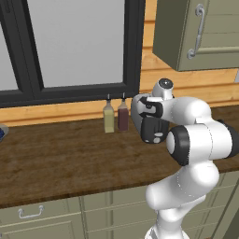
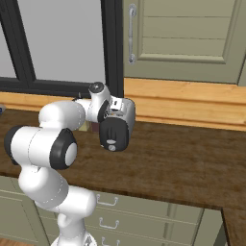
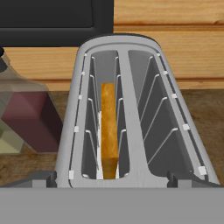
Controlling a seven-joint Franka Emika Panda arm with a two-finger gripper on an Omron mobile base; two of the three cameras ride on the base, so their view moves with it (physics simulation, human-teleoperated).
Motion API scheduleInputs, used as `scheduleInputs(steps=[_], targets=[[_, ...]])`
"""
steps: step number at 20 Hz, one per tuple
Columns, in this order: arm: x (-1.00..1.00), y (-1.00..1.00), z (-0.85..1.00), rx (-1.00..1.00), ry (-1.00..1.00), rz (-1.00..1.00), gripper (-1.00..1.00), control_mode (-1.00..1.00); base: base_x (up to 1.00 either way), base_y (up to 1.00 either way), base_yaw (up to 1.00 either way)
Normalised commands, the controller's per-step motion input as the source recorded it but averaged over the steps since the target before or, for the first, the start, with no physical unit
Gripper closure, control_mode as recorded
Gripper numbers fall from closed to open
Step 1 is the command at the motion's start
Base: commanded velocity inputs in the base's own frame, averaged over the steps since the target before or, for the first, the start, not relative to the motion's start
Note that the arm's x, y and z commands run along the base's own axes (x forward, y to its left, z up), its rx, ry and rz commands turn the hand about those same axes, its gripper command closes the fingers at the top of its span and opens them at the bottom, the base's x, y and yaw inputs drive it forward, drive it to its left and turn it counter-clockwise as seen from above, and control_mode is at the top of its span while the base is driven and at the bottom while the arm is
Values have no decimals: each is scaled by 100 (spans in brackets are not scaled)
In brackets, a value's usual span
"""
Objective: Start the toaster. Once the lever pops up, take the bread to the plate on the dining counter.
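Hand view looks down into the toaster (image 3: 127, 113), bread (image 3: 109, 127) standing in its left slot at 9 o'clock of the central rib. Gripper (image 3: 112, 175) jaws stand apart, empty. Descending squarely over the slice should likely avoid snagging the wire guides.

Looking straight down into the toaster (image 3: 127, 109), silver, two long slots with thin wire guides. In the left slot, the bread (image 3: 108, 127), standing on edge, its golden-brown crust edge facing up; right slot bare. Just left of the toaster, two bottles: a dark red one (image 3: 30, 120) and a pale yellowish one (image 3: 8, 142) beside it. Beneath, the dark wood-grain counter (image 3: 210, 109); beyond, a light wooden wall strip (image 3: 175, 13) and black window frame (image 3: 52, 22).
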Motion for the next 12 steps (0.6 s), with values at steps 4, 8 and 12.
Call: scheduleInputs(steps=[4, 8, 12], targets=[[0, 0, 0, 0, 0, 0, -100, -100, 0, 0, 0], [0, 0, 0, 0, 0, 0, -100, -100, 0, 0, 0], [0, 0, 0, 0, 0, 0, -100, -100, 0, 0, 0]])
